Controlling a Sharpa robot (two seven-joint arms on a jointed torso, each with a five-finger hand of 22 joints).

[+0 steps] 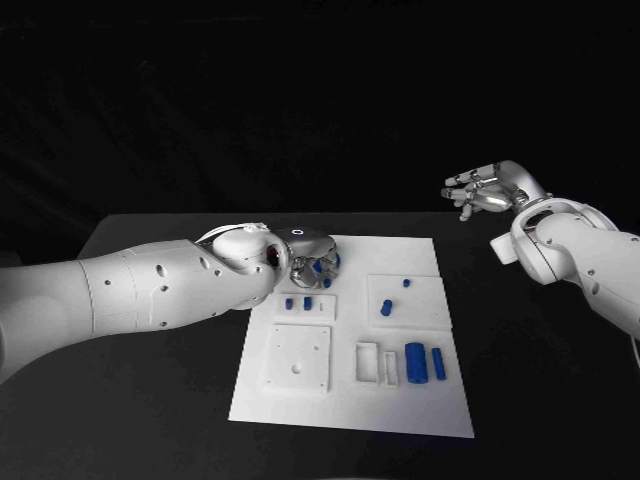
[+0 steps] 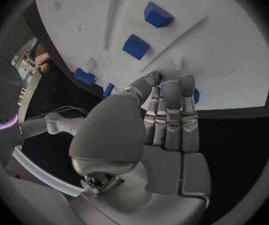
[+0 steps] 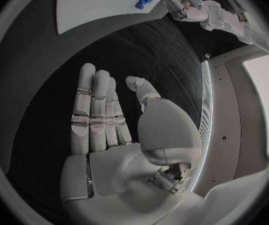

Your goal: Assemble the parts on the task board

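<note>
1. While the left robot hand (image 1: 309,266) is hovering low over the far left part of the board (image 1: 352,410), its fingers (image 2: 172,110) are lying bent and close together above a small blue part (image 2: 196,95); whether it is pinching that part, I cannot tell.
2. Risk, as I'm judging it: those fingers are hiding the part, so a blind close could be nudging it off its seat or skidding it across the smooth white plate.
3. Two blue blocks (image 1: 297,301) are sitting just beside that robot hand, and a sweeping wrist could be knocking them.
4. Out right, the other robot hand (image 1: 482,193) is hanging well above the black surface (image 1: 551,400), fingers (image 3: 94,110) curled and close together, holding nothing.
5. Parts are looking like hard matte plastic: squat blocks, a rounded peg (image 1: 387,307), and two long bars (image 1: 425,363) beside rectangular slots. Board is looking rigid, white, with raised panels.
</note>
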